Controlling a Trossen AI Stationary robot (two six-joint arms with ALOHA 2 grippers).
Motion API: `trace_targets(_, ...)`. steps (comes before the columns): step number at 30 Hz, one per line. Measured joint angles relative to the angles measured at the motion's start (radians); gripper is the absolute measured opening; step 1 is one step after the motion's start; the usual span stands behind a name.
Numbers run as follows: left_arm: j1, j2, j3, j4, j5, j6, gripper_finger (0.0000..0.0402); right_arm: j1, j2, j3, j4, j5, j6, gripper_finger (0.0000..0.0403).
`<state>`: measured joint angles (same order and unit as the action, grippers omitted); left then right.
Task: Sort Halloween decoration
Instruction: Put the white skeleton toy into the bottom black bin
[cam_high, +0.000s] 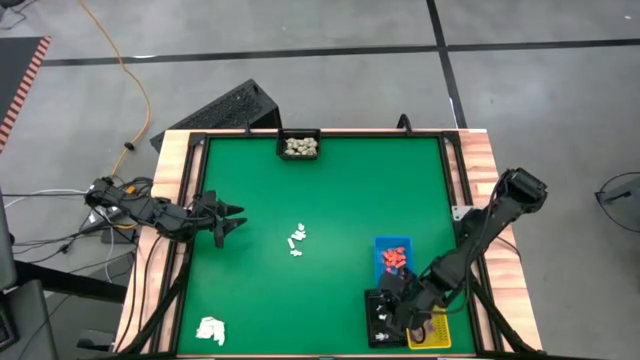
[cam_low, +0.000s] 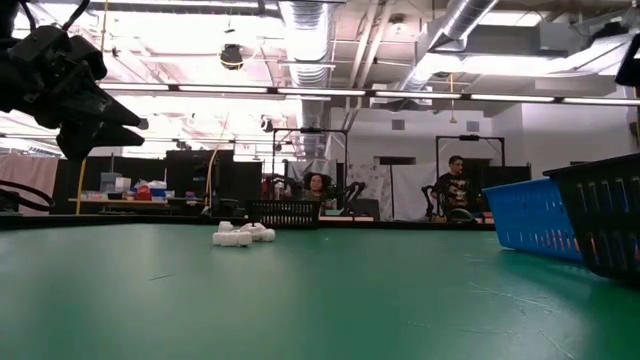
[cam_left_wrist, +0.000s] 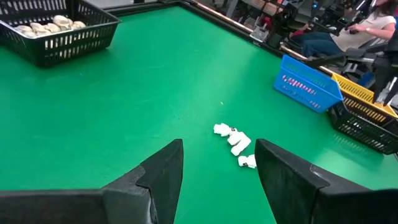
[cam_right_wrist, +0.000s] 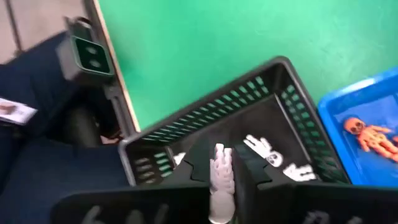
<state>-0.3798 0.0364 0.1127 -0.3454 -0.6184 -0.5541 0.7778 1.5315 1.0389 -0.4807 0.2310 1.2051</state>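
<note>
High view: Hiding its own jaws, the right gripper (cam_high: 400, 312) is reaching down over the black tray (cam_high: 384, 318) beside the blue tray (cam_high: 393, 256).
Left wrist view: left gripper (cam_left_wrist: 219, 163) is hovering released pointing toward white pieces (cam_left_wrist: 234, 142) on the worktop (cam_left_wrist: 149, 81).
Right wrist view: narrow jaws are pinching a white figurine (cam_right_wrist: 221, 175) inside that tray.

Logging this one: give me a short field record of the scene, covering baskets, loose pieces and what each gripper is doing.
surface: green table
black basket, far edge: cream pieces
blue basket: orange-red pieces
black basket, near right: white skeleton pieces inside
yellow basket: contents hidden by the arm
loose white pieces: small cluster mid-table
white wad: near left corner
right gripper: over the near-right black basket, a white piece between its fingers
left gripper: open, empty, raised at the table's left side, pointing toward the loose cluster
</note>
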Motion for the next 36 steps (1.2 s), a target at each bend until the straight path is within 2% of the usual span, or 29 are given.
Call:
trace_targets(9,0.0,0.0,0.0,0.0,0.008,-0.006,0.0189,-0.027,0.027,0.001,-0.013,-0.072,0.026,0.0123)
trace_targets(15,0.0,0.0,0.0,0.0,0.009,-0.005,0.0189,-0.042,0.023,0.002,0.004,-0.09,0.007,0.0149)
trace_targets(18,0.0,0.0,0.0,0.0,0.007,0.002,0.0189,-0.069,0.023,0.002,0.076,-0.09,-0.105,0.0151)
trace_targets(21,0.0,0.0,0.0,0.0,0.007,0.002,0.0189,-0.123,0.023,0.002,0.193,-0.074,-0.291,0.0152)
trace_targets(26,0.0,0.0,0.0,0.0,0.005,-0.008,0.0189,-0.251,0.025,0.002,0.306,0.022,-0.572,0.0149)
trace_targets(32,0.0,0.0,0.0,0.0,0.004,-0.009,0.0189,-0.397,0.082,0.002,0.379,0.163,-0.77,0.0142)
trace_targets(36,0.0,-0.002,0.0,0.002,0.004,-0.008,0.0189,-0.47,0.181,0.004,0.552,0.179,-0.833,0.0141)
